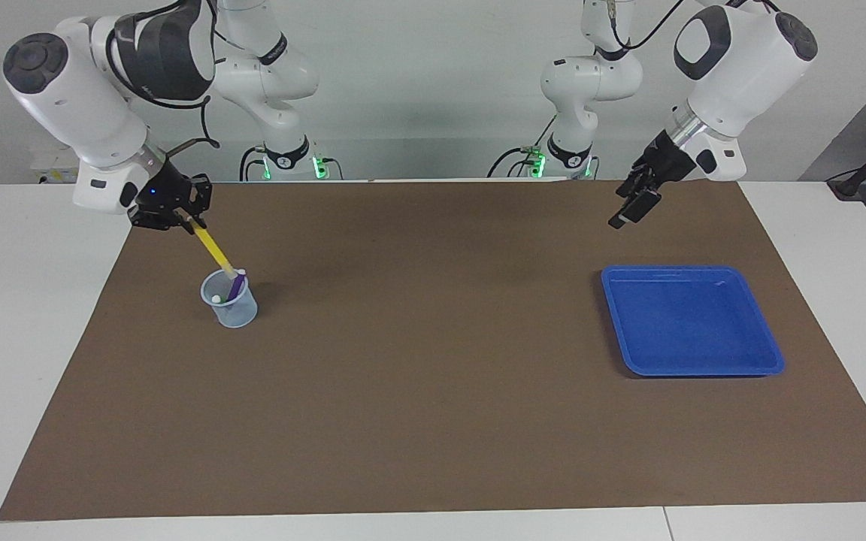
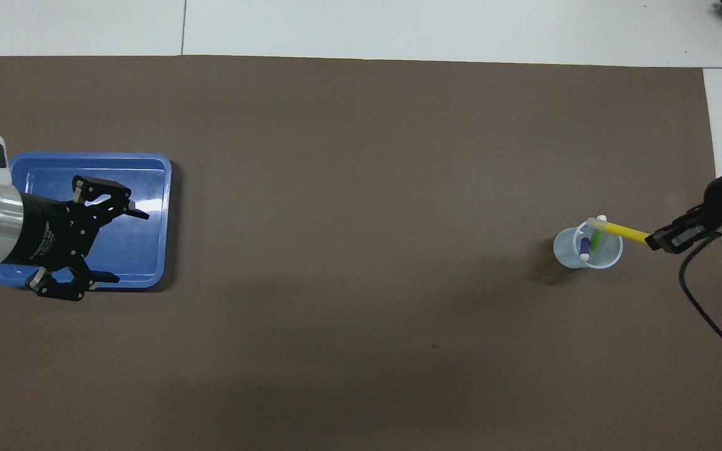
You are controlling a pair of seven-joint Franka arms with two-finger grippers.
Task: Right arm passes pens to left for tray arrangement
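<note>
Right gripper [image 1: 186, 220]: pinching yellow pen [image 1: 214, 249], tip over cup [image 1: 230, 300]. Left gripper [image 1: 630, 208]: spread, raised near tray [image 1: 692, 367].

the right gripper [image 2: 654, 240] is clamped on one end of the yellow pen [image 2: 623, 232], whose pale tip lies over the rim of the pale-blue cup [image 2: 565, 249]. the green pen [image 2: 596, 239] and purple pen [image 2: 585, 247] stand inside the cup. the left gripper [image 2: 124, 245], fingers spread, hangs over the blue tray [image 2: 154, 164].
</note>
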